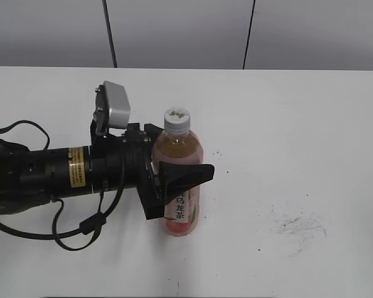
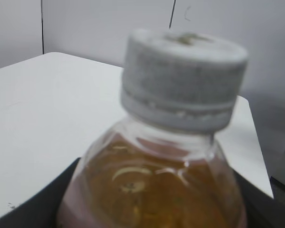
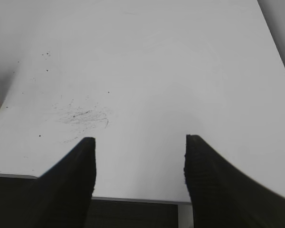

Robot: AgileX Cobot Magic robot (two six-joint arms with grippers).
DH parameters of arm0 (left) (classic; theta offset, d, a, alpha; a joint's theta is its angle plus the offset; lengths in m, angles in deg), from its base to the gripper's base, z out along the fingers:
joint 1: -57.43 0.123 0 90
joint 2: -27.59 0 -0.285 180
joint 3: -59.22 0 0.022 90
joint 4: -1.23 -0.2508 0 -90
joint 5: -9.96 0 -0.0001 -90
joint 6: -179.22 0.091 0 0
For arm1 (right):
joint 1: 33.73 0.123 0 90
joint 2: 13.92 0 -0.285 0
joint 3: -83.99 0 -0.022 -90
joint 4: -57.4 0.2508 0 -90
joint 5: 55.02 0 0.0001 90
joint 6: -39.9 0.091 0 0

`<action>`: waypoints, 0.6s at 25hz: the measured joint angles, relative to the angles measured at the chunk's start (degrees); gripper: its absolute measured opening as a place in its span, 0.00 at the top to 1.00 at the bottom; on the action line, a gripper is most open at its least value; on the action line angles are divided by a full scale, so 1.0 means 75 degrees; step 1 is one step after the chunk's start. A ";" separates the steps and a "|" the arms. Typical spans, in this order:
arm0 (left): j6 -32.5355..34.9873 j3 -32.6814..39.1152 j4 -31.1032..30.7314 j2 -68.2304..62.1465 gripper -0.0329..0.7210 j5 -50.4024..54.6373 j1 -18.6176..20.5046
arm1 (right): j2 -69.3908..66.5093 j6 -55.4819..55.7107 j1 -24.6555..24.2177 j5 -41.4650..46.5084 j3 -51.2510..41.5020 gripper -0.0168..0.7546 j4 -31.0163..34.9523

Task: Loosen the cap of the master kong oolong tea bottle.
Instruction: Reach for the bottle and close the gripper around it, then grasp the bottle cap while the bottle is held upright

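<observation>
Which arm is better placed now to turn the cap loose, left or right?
Probably the right. The left gripper brackets the bottle body, so it can steady it. The right gripper is open and empty over bare table, free to reach the cap.

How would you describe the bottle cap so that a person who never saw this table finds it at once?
On the white table, find the black left gripper around the one upright bottle of amber-pink tea. The cap sits on its top: small, round, white, ribbed, with a faint greenish mark, above the pink label.
</observation>
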 joint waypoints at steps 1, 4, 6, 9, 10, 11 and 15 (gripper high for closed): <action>0.0000 0.0000 -0.0007 0.0000 0.37 0.0000 0.0000 | 0.0000 0.0000 0.0000 0.0000 0.0000 0.40 0.0000; 0.0005 -0.0003 -0.0015 0.0000 0.37 0.0000 0.0000 | 0.0000 0.0000 0.0000 0.0000 0.0000 0.40 0.0000; 0.0005 -0.0009 -0.0015 0.0000 0.37 0.0000 0.0000 | 0.0000 0.0000 0.0000 0.0000 0.0000 0.40 0.0000; 0.0005 -0.0009 -0.0022 0.0000 0.37 0.0000 0.0000 | 0.0000 0.0000 0.0000 0.0000 0.0000 0.40 0.0000; 0.0005 -0.0009 -0.0023 0.0000 0.37 0.0000 0.0000 | 0.0000 0.0000 0.0000 0.0000 0.0000 0.40 0.0000; 0.0005 -0.0009 -0.0023 0.0000 0.37 0.0000 0.0000 | 0.0000 0.0000 0.0000 0.0000 0.0000 0.40 0.0000; 0.0005 -0.0009 -0.0030 0.0000 0.37 0.0000 0.0000 | 0.0000 0.0000 0.0000 0.0000 0.0000 0.40 0.0000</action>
